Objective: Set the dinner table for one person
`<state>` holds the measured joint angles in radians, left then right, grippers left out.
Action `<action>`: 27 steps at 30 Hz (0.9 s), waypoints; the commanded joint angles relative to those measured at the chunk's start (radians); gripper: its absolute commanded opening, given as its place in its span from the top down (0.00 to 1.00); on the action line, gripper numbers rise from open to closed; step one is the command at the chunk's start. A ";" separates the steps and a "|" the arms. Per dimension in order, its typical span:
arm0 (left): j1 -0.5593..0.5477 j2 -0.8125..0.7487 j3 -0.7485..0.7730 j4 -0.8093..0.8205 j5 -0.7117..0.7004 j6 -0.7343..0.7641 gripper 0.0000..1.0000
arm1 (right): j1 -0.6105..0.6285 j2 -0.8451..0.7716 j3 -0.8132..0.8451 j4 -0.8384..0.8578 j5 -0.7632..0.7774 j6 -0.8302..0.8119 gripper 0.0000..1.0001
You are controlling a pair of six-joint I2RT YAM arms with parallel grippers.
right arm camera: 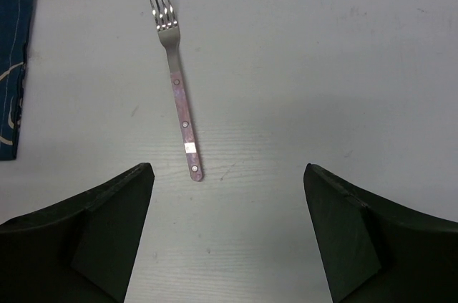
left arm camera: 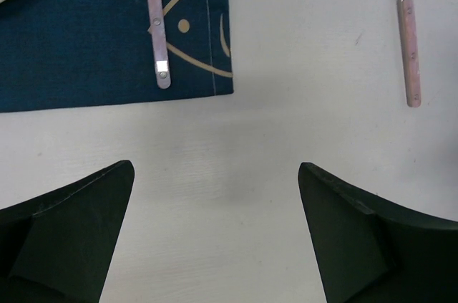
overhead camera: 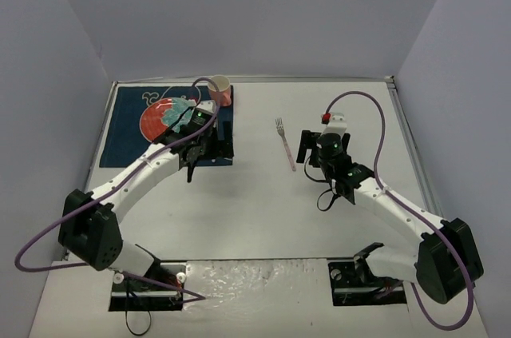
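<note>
Pink cup, contents unclear, near red-teal plate on blue placemat. Plain white counter spans beneath both arms, carrying a fork. Left fingers and right fingers spread apart, empty.

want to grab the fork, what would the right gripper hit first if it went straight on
Probably the bare dinner table, just right of the handle end of the fork; depth is unclear.

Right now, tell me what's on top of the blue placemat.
A red-and-teal plate, a pink cup at the far corner, a pink-handled utensil near the right edge. The left arm covers the utensil's head.
</note>
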<state>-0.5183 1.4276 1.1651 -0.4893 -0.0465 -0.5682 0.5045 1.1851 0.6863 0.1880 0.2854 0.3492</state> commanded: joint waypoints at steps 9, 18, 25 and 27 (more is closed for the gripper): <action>-0.217 0.364 0.348 0.220 -0.204 -0.203 0.03 | -0.001 -0.179 -0.134 0.016 0.071 0.130 0.17; -0.302 0.650 0.614 0.175 -0.306 -0.266 0.07 | 0.002 -0.460 -0.240 -0.016 0.079 0.174 0.17; -0.339 0.819 0.801 0.082 -0.331 -0.279 0.20 | 0.000 -0.559 -0.256 -0.075 0.079 0.176 0.16; -0.346 0.852 0.830 0.070 -0.334 -0.277 0.21 | 0.000 -0.567 -0.265 -0.080 0.073 0.185 0.16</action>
<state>-0.8415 2.2801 1.9078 -0.3844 -0.3337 -0.8247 0.5045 0.6322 0.4320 0.0977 0.3354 0.5112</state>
